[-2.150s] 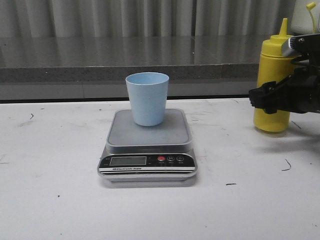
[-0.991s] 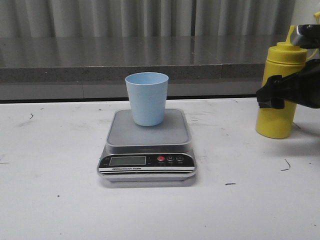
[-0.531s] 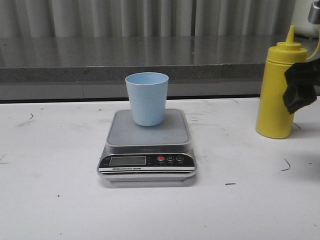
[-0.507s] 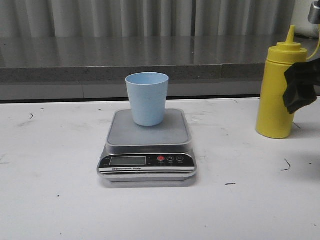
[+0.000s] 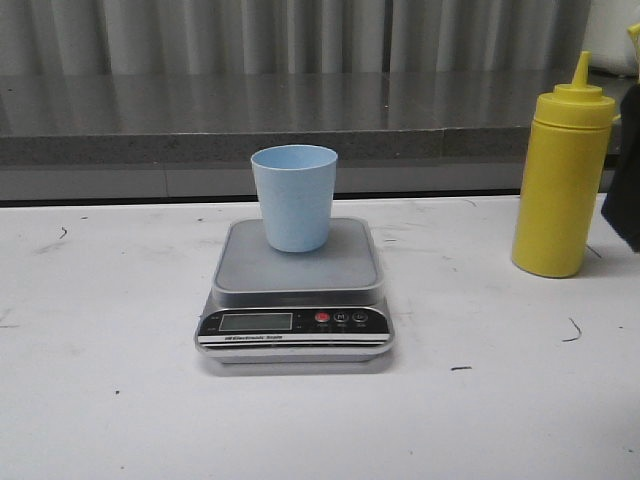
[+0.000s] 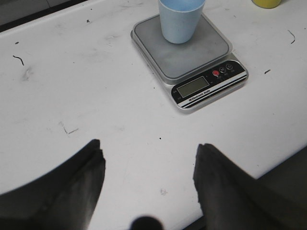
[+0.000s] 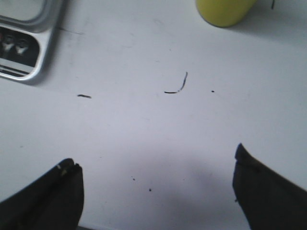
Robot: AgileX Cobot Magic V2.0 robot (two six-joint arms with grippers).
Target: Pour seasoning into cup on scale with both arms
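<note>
Item set: cup, scale, seasoning bottle, all standing on the white table.

The pale blue cup is sitting upright on the grey platform of the scale, toward its rear. The yellow seasoning bottle is standing upright, well to the right of the scale, nothing touching it. The right gripper is hovering over bare table near the bottle's base, fingers spread wide and empty. The left gripper is hanging over the table in front of the scale, fingers likewise apart, gripping nothing.
</note>
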